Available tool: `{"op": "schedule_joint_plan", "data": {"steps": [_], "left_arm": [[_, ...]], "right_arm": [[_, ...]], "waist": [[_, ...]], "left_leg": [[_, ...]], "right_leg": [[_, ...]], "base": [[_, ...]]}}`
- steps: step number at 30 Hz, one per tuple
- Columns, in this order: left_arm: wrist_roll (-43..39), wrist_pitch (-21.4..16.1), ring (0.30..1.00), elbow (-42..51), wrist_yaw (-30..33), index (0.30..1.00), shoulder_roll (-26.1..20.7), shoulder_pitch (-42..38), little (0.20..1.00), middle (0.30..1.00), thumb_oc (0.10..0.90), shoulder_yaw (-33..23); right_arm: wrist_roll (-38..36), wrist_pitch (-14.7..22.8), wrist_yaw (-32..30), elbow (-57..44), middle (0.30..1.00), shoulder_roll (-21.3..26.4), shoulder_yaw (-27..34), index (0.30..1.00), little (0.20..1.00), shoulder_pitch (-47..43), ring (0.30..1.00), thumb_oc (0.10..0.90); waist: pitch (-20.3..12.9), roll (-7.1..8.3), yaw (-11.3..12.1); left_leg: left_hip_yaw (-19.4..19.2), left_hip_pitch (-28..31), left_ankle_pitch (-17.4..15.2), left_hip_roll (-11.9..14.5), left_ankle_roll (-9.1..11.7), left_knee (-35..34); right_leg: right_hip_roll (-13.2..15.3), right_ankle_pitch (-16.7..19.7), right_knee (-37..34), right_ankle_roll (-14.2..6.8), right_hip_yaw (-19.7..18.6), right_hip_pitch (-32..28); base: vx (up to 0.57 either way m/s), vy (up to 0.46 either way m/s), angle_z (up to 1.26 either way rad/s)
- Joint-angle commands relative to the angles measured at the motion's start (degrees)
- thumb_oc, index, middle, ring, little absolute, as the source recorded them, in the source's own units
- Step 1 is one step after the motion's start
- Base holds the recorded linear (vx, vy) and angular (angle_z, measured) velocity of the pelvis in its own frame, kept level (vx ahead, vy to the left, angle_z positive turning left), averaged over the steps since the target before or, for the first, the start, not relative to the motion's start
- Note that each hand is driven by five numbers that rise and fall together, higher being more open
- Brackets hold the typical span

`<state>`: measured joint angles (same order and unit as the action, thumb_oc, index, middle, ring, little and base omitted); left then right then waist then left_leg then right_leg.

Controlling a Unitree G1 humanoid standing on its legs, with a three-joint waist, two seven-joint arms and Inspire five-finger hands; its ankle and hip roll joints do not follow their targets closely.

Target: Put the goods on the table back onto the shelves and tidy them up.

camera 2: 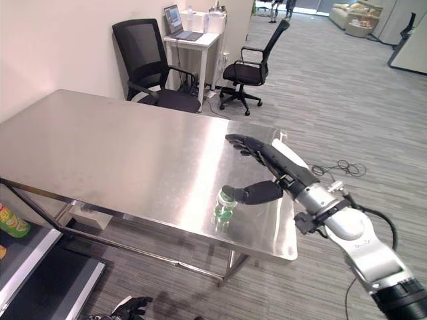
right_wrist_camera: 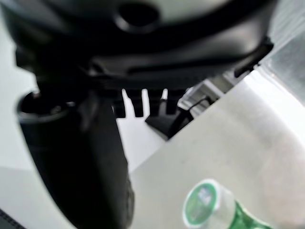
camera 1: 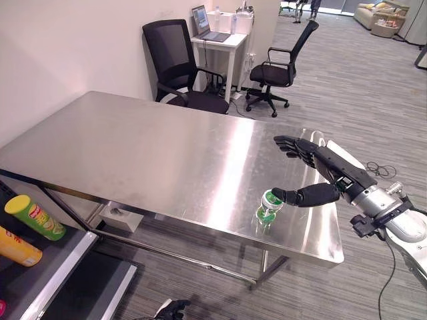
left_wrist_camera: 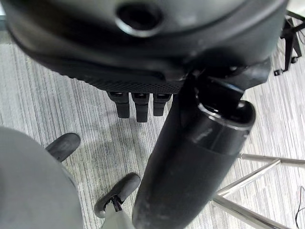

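Now my right hand [camera 1: 313, 175] hovers spread wide over the steel table [camera 1: 153, 157], fingers straight, thumb tip seemingly touching the cap of the green bottle [camera 1: 268, 208] standing at the table's five o'clock corner. My left hand [camera 1: 172, 309] hangs low at six o'clock, fingers straight. Green can [camera 1: 35, 217] stands on the shelf [camera 1: 50, 277] at eight o'clock.

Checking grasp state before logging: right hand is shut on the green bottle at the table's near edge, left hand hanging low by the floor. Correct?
Not quite. The right hand is open: in the left eye view its fingers are straight above the green bottle, thumb beside the cap. Left hand hangs low, as stated.
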<state>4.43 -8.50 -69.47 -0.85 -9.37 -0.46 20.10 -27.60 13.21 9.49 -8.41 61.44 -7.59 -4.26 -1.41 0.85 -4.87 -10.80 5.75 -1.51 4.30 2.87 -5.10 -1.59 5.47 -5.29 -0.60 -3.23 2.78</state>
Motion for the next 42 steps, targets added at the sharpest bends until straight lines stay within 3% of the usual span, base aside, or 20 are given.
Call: {"op": "schedule_joint_plan", "data": {"steps": [1,7,42], "left_arm": [[-0.74,-1.81,0.900,-3.76,-0.42,0.900,-0.43,-1.91,0.900,0.900,0.800,2.11],[-1.12,-1.64,0.900,-3.91,-0.36,0.900,-0.29,-2.11,0.900,0.900,0.800,2.01],[-2.14,-1.35,0.900,-4.36,0.44,0.900,-0.69,-0.83,0.900,0.900,0.800,0.58]], "right_arm": [[-4.53,2.57,-0.71,2.24,0.900,-2.14,1.05,0.900,0.900,-4.31,0.900,0.800],[-2.98,1.57,-0.63,5.08,0.900,-4.33,-2.69,0.900,0.900,-5.60,0.900,0.800],[2.24,0.27,-1.53,13.12,0.900,-11.57,-6.25,0.900,0.900,-4.99,0.900,0.800]], "waist": [[-4.48,3.62,1.68],[-4.29,3.63,2.16],[-3.86,3.68,4.32]], "left_leg": [[-0.62,0.38,0.24,1.24,1.76,0.56],[-0.03,0.26,0.30,1.39,1.81,0.44],[2.50,-0.28,0.22,0.99,1.60,0.10]], "right_leg": [[5.73,-3.60,6.43,-7.23,-2.00,1.88],[5.86,-3.93,6.52,-7.13,-1.36,1.50],[7.04,-4.35,5.96,-7.00,1.10,0.46]], "base": [[0.02,-0.014,0.04],[0.01,-0.008,0.03],[0.01,-0.001,0.04]]}}
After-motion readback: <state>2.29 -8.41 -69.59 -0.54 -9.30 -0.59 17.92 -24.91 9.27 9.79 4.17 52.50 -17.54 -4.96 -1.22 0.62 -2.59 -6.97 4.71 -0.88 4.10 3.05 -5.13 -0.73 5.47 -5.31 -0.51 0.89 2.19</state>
